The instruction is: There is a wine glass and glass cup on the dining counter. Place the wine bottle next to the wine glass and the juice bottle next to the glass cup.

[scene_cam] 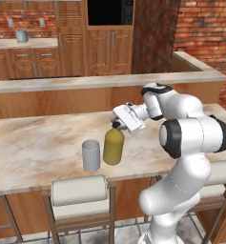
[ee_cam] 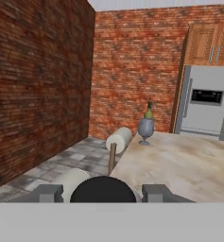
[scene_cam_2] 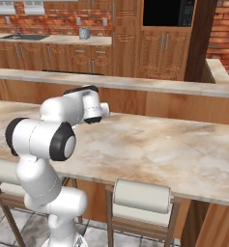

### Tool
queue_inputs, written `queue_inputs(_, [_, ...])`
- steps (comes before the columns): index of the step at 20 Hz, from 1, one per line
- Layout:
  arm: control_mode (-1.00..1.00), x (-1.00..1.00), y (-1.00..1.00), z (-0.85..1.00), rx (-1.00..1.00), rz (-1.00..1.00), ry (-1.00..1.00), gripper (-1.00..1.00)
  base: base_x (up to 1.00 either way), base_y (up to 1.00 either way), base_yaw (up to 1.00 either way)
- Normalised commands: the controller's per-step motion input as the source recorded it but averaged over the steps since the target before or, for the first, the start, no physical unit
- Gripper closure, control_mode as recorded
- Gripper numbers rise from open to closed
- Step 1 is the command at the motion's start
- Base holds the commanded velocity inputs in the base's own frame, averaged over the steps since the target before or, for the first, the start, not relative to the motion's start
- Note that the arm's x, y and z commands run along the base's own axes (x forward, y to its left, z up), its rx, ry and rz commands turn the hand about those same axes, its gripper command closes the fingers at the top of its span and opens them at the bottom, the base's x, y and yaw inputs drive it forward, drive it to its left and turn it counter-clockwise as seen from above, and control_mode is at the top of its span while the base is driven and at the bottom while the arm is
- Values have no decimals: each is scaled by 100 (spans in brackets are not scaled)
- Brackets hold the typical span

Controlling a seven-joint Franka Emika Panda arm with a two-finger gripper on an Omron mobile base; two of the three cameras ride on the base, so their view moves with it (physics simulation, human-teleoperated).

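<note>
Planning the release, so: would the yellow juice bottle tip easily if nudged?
Probably not: the juice bottle looks squat and broad-based, standing upright on the dining counter. Its smooth rounded sides may slip; the hand grips the cap. A sideways shove could bump the nearby glass cup.

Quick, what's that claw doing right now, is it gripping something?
Gripper: closed on the black cap of the juice bottle, which stands on the dining counter beside the glass cup.

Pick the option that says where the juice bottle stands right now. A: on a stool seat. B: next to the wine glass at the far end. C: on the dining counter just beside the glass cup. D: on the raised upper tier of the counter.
C: the juice bottle stands upright on the dining counter close beside the glass cup, with the pincer at its cap.
</note>
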Motion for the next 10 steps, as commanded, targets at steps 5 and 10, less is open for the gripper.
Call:
queue_inputs(5, [-100,7,4,-18,6,-1,0,100,0,0,0])
queue_inputs(10, [-100,4,8,-19,-2,0,0,100,0,0,0])
